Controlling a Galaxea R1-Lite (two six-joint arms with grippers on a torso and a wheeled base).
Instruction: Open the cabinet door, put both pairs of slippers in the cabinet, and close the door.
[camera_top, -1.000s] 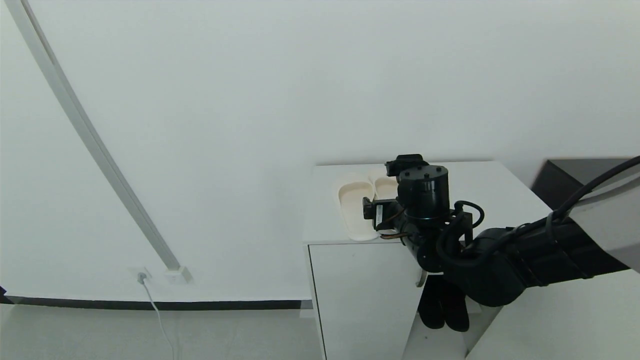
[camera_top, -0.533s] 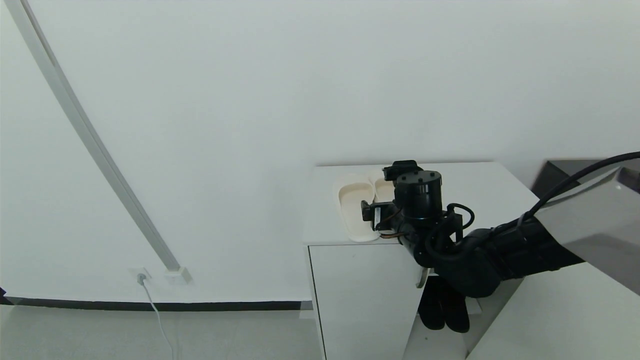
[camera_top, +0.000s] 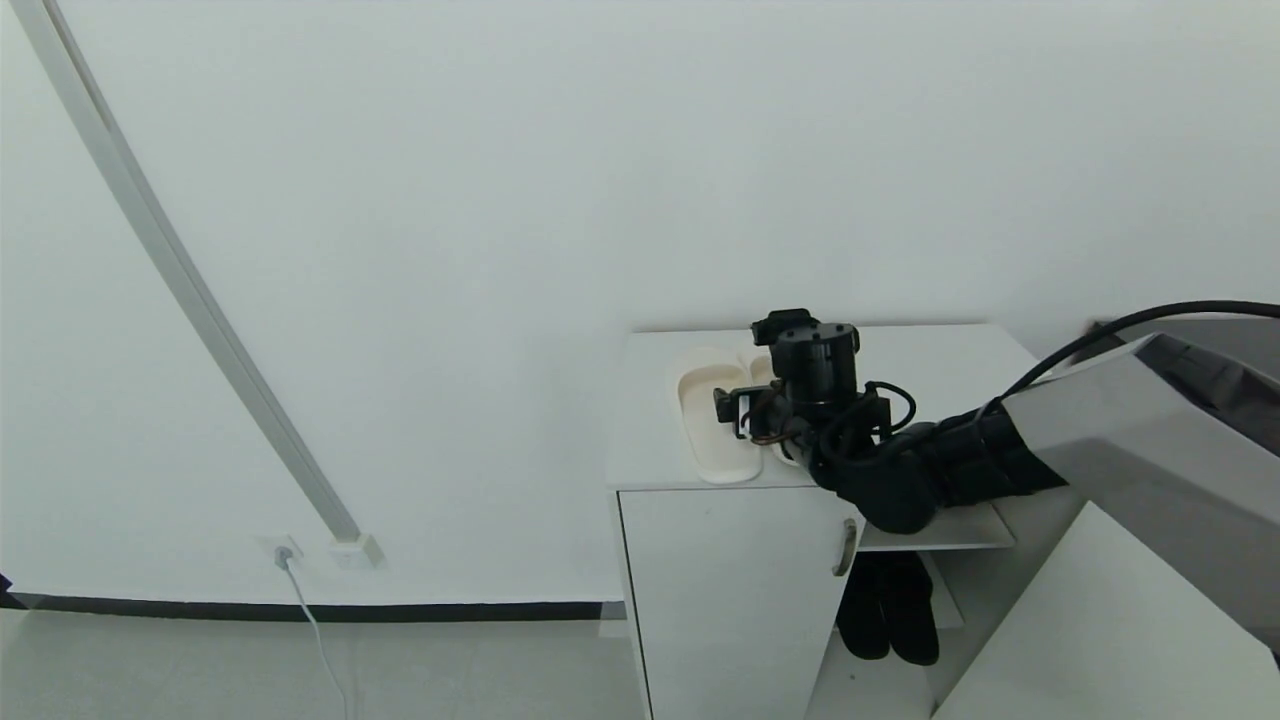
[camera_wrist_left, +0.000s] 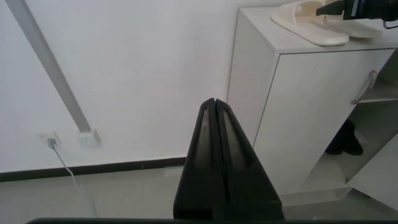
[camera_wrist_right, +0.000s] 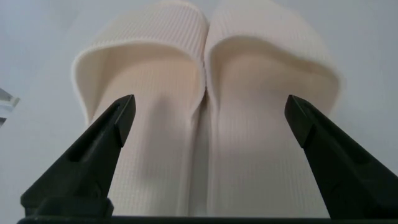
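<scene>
The white cabinet (camera_top: 730, 600) stands against a plain white wall (camera_top: 500, 200). One door leaf, bearing a curved handle (camera_top: 849, 547), is shut; the other door (camera_top: 1100, 640) stands swung outward, exposing the interior.

The cream slippers (camera_top: 712, 415) lie side by side, touching, on the cabinet top (camera_top: 640, 450) near its front corner. The black slippers (camera_top: 888, 615) sit inside the cabinet, below an inner shelf (camera_top: 940, 540).

The right claw (camera_wrist_right: 209, 104) is at the cream pair, fingers spread wide, one finger over each slipper. Whether the fingers touch the slippers cannot be told. The left claw (camera_wrist_left: 215, 106) is held low, well apart from the cabinet, its fingers pressed together with nothing between them.

A grey trunking strip (camera_top: 190, 290) runs diagonally down the wall to a small box. Just beside it is a wall socket (camera_top: 281, 549), with a white cable (camera_top: 315, 625) trailing down to the pale floor (camera_top: 200, 670). A dark skirting band (camera_top: 300, 609) runs along the base of the wall.
</scene>
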